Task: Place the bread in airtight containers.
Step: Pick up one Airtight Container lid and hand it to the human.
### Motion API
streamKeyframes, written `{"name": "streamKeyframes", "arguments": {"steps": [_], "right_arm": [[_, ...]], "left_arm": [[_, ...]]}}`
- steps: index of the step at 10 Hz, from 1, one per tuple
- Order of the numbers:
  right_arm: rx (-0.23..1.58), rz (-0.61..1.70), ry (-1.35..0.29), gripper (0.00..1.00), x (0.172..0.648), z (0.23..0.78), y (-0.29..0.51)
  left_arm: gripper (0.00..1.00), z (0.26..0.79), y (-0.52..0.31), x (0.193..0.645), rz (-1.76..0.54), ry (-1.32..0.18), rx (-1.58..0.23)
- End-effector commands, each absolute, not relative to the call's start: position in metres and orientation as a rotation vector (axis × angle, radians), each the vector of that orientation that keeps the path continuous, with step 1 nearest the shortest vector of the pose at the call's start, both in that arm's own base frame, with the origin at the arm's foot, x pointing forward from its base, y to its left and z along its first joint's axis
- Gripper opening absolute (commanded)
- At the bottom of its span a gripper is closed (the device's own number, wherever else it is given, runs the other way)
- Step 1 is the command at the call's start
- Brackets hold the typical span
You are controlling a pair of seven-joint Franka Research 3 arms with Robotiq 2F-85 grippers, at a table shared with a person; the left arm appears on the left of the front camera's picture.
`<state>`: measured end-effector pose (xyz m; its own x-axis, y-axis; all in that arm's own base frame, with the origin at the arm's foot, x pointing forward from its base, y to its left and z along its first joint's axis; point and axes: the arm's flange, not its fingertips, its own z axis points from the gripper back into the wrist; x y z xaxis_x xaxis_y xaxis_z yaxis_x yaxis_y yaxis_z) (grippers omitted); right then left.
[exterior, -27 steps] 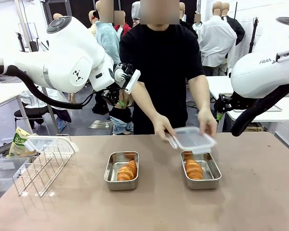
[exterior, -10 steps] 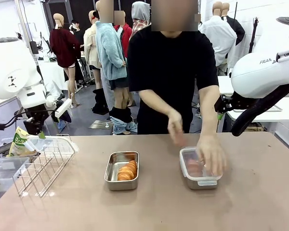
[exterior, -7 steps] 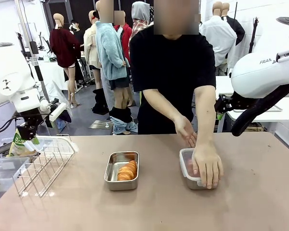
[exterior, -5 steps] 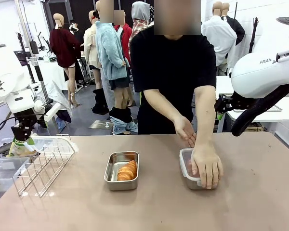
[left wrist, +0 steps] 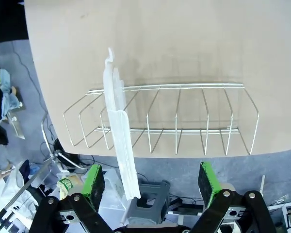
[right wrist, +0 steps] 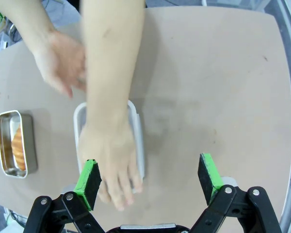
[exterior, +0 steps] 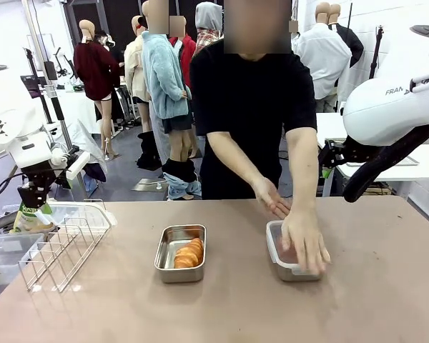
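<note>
On the tan desk (exterior: 222, 307), the person's palm (exterior: 304, 239) had just pressed the lid onto the container (right wrist: 136, 141) below my released right hand (right wrist: 150, 182); my left hand (left wrist: 150, 182), also released, had swung over the wire rack (left wrist: 184, 121), leaving the other container (exterior: 180, 254) and its bread (exterior: 189, 253) far off, unlidded.

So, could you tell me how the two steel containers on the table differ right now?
The left container is open, with no lid on it; the right container has its translucent lid on. The bread in the left one lies in plain sight; the right one's contents show dimly through the lid. Nothing touches the left one; the person's hand presses on the right one. Both are small rectangular steel tins with rounded corners.
</note>
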<state>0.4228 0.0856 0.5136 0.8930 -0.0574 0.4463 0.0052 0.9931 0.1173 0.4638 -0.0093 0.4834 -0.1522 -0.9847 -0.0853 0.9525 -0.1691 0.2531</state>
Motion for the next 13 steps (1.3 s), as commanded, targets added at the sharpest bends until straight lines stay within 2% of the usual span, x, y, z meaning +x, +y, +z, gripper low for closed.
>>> {"name": "streamKeyframes", "arguments": {"steps": [1,13], "right_arm": [[0.115,-0.032,-0.463,1.0,0.4227,0.5128,0.0854],[0.115,-0.032,-0.463,1.0,0.4227,0.5128,0.0854]], "left_arm": [[1.0,0.4839,-0.0083,0.4627,-1.722,-0.15,0.255],[1.0,0.4839,-0.0083,0.4627,-1.722,-0.15,0.255]]}}
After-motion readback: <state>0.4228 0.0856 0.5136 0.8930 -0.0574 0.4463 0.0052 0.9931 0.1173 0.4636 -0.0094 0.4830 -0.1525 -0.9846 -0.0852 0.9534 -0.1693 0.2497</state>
